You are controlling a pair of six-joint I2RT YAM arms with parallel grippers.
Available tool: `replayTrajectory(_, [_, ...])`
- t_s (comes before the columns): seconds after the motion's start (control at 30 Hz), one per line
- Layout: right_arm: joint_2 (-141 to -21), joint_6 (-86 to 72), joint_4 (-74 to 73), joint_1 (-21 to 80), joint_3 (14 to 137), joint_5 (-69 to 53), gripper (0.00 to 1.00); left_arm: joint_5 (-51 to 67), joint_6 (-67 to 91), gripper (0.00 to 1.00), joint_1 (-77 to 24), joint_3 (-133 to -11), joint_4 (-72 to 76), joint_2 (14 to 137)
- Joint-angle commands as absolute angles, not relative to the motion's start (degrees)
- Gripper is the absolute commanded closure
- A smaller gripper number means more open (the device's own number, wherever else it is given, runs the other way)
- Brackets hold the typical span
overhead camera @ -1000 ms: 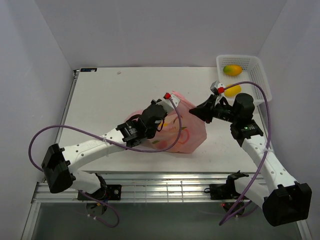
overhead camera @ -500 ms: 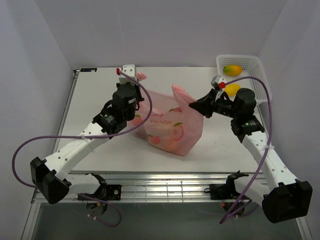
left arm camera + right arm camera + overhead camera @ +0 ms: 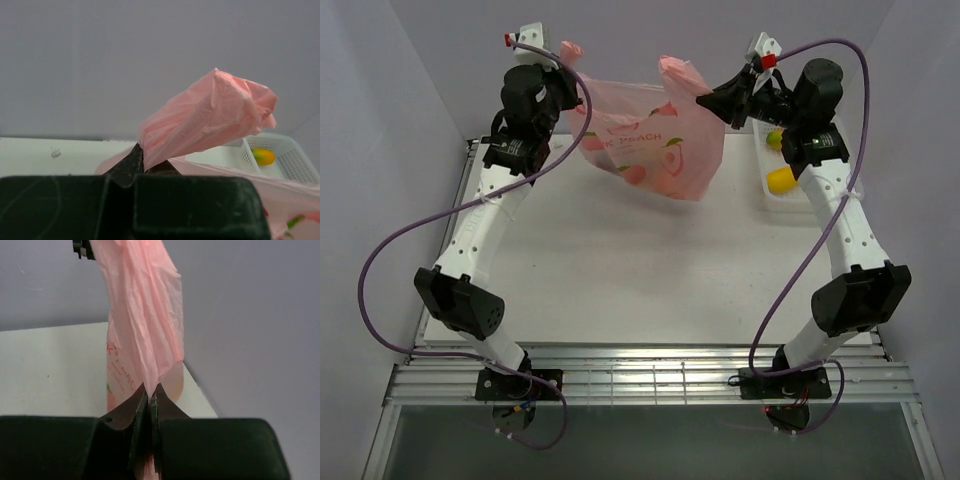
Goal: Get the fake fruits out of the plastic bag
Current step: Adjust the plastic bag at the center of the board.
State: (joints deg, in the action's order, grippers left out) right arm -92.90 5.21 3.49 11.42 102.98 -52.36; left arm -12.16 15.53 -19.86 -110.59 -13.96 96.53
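- Two handles of the plastic bag (image 3: 650,140) are clamped by left gripper (image 3: 572,72) and right gripper (image 3: 704,100), upper top view.
- Basket (image 3: 300,167) and mango (image 3: 263,156) are shown clearly only lower right, left wrist view.

White desk (image 3: 620,270) with a basket (image 3: 295,167) in one corner.
The basket is white lattice plastic and stands upright, directly on the desk's far right corner.

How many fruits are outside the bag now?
2, both in the white basket: a yellow one and a mango. More may be hidden behind the right arm or inside the bag.
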Motion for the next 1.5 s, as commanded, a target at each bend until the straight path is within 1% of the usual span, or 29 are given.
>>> replayTrajectory(0.0, [-92.2,8.9,3.2,9.7,103.5,-56.2,0.92,-7.6,15.4,1.00,-18.4,-102.6,-13.7,90.1])
replayTrajectory(0.1, [-89.2,12.6,3.1,9.7,93.2,-57.0,0.92,-4.7,18.4,1.00,-18.4,-90.7,-10.0,85.0])
replayTrajectory(0.13, [-86.4,15.8,3.0,9.7,89.7,-56.6,0.92,-3.6,19.2,1.00,-18.4,-82.4,-8.3,81.4])
replayTrajectory(0.17, [-85.0,17.4,3.1,9.7,82.3,-55.1,0.92,-2.8,20.1,1.00,-18.5,-77.9,-7.1,79.4])
replayTrajectory(0.23, [-81.3,19.2,3.3,9.7,75.4,-52.8,0.92,-0.1,22.6,1.00,-18.5,-69.8,-4.1,73.4])
replayTrajectory(0.27, [-80.4,19.5,3.3,9.7,69.0,-50.7,0.92,2.5,23.5,1.00,-18.6,-62.9,-3.3,71.8])
replayTrajectory(0.33, [-78.1,19.5,3.7,9.7,63.0,-49.5,0.76,6.8,25.8,1.00,-19.0,-56.9,-1.1,67.7])
replayTrajectory(0.37, [-77.5,18.6,4.1,9.7,60.4,-47.9,0.69,7.9,26.6,1.00,-19.5,-51.9,-0.5,66.7])
replayTrajectory(0.4, [-76.7,18.0,3.3,9.7,57.0,-47.2,0.53,8.4,27.5,1.00,-20.1,-49.8,-0.4,65.8])
replayTrajectory(0.43, [-76.2,17.5,2.3,9.7,56.2,-46.5,0.47,8.4,28.4,1.00,-21.6,-48.2,1.4,64.5])
replayTrajectory(0.47, [-75.8,16.4,1.2,9.9,55.6,-46.1,0.38,8.0,28.7,1.00,-22.6,-46.2,1.6,64.0])
replayTrajectory(0.5, [-74.0,15.9,-2.0,10.3,55.6,-45.4,0.24,7.5,28.9,1.00,-23.4,-45.7,1.6,63.6])
replayTrajectory(0.57, [-71.4,14.2,-2.9,12.4,55.7,-41.5,0.05,5.5,29.0,1.00,-25.7,-45.4,1.3,62.8])
replayTrajectory(0.6, [-68.3,12.1,-3.5,13.5,56.3,-39.7,0.10,4.9,28.9,1.00,-26.4,-45.7,1.2,62.6])
replayTrajectory(0.63, [-66.7,11.3,-5.1,15.0,56.9,-35.9,0.10,3.6,28.9,1.00,-27.0,-45.9,0.8,62.4])
replayTrajectory(0.67, [-65.2,10.3,-6.1,18.4,57.6,-33.9,0.10,2.9,29.3,1.00,-27.9,-46.1,0.7,62.1])
replayTrajectory(0.73, [-61.4,8.9,-8.2,22.0,59.8,-31.4,0.10,1.7,29.6,1.00,-28.9,-46.8,0.5,62.1])
replayTrajectory(0.77, [-60.5,7.9,-8.3,25.5,60.5,-31.3,0.10,0.9,30.0,1.00,-29.1,-46.9,0.5,62.1])
replayTrajectory(0.83, [-59.0,7.0,-9.5,29.2,62.7,-31.7,0.10,0.9,30.4,1.00,-29.5,-47.5,0.7,62.3])
replayTrajectory(0.97, [-59.5,4.7,-9.8,38.7,64.7,-33.1,0.10,-1.6,30.8,1.00,-31.1,-48.5,0.6,62.6])
replayTrajectory(1.07, [-62.4,4.1,-11.1,44.4,66.0,-32.5,0.10,-3.0,30.9,1.00,-31.9,-48.7,0.4,61.9])
replayTrajectory(1.17, [-67.0,4.0,-14.6,47.2,68.7,-30.5,0.10,-3.6,30.6,1.00,-32.1,-48.7,0.3,61.1])
replayTrajectory(1.3, [-74.9,-1.4,-17.2,47.1,72.1,-23.0,0.10,-4.0,30.4,1.00,-32.2,-48.2,0.3,60.4])
replayTrajectory(1.47, [-81.6,-8.2,-17.2,46.5,74.6,-13.0,0.10,-4.7,30.0,1.00,-32.6,-48.0,-1.7,59.7])
